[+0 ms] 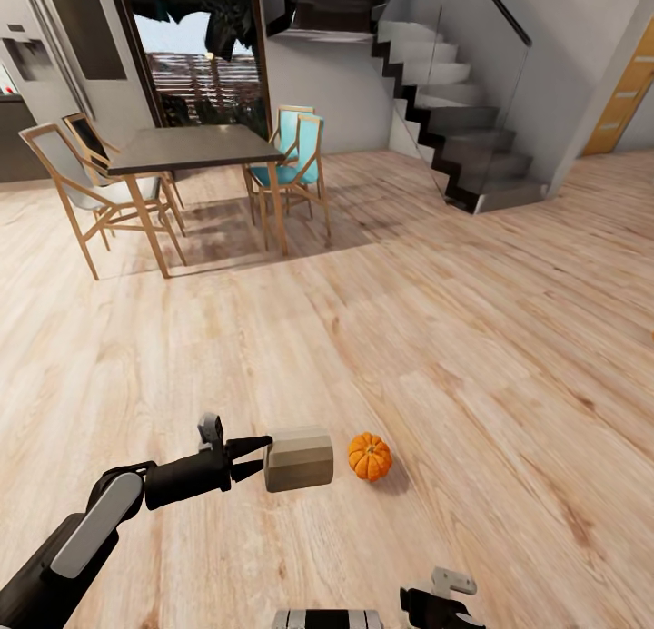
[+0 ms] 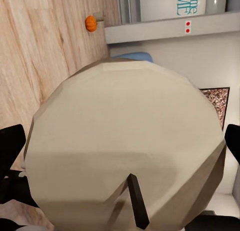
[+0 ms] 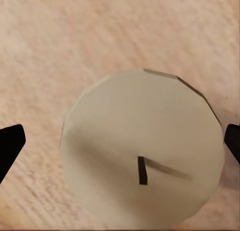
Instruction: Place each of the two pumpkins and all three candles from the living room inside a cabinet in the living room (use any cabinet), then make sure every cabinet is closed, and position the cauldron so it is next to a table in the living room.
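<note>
Pale wood plank floor (image 1: 436,339) runs everywhere ahead of the left gripper (image 1: 259,457). Far ahead of it: dark rectangular dining table with light wood legs (image 1: 195,148), grey-seated wooden chairs (image 1: 68,180) on one side, teal-seated wooden chairs (image 1: 295,152) on the other. Behind the table, tall glazed doorway (image 1: 204,57) showing sky and a fence, daylight coming in. Further right, grey staircase with dark stringer and glass balustrade (image 1: 454,112) against a light grey wall (image 1: 336,84). Orange-brown wooden door (image 1: 627,93) at far right.
</note>
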